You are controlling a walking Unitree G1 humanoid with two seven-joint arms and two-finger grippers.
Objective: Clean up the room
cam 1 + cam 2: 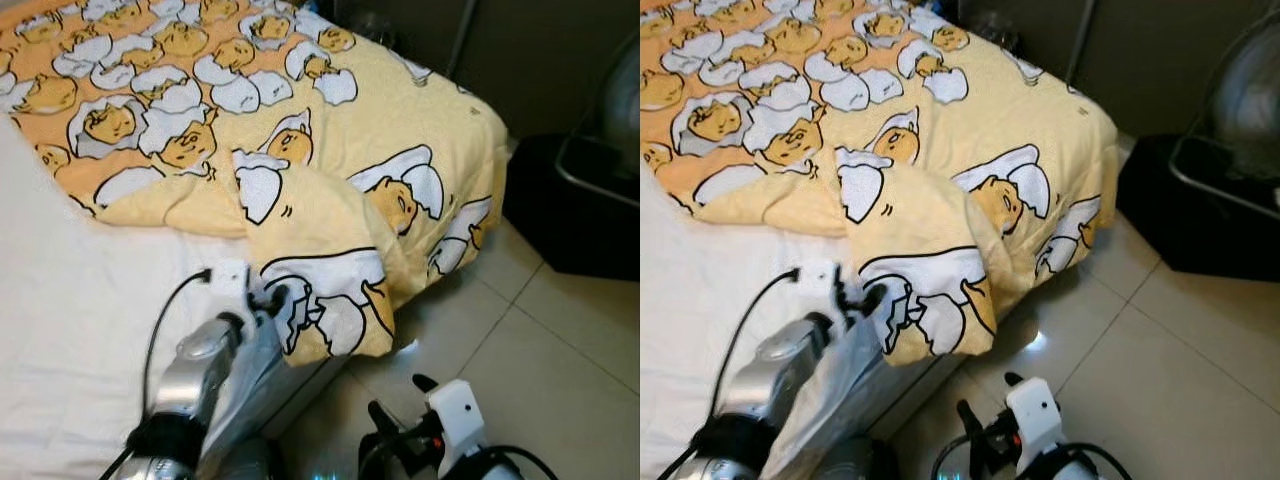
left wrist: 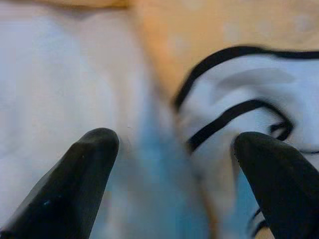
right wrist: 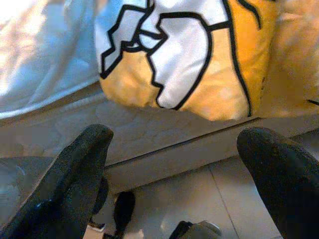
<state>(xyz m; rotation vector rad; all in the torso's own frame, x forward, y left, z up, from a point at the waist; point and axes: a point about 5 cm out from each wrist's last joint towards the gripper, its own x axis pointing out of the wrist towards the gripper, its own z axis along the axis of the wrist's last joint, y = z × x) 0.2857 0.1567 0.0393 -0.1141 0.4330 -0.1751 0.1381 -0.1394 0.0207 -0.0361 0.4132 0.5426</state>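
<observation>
Blanket (image 1: pixel 300 150), yellow, egg print: its corner overhangs the bed (image 1: pixel 70 330) edge, blurred between left gripper's (image 2: pixel 174 149) spread jaws. Right gripper (image 3: pixel 174 149) released, below that corner; its arm cut off.

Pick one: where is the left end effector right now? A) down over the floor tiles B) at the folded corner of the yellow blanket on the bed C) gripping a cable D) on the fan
B: the left end effector sits open at the folded corner of the blanket, over the white sheet, fingers apart with nothing between them.
</observation>
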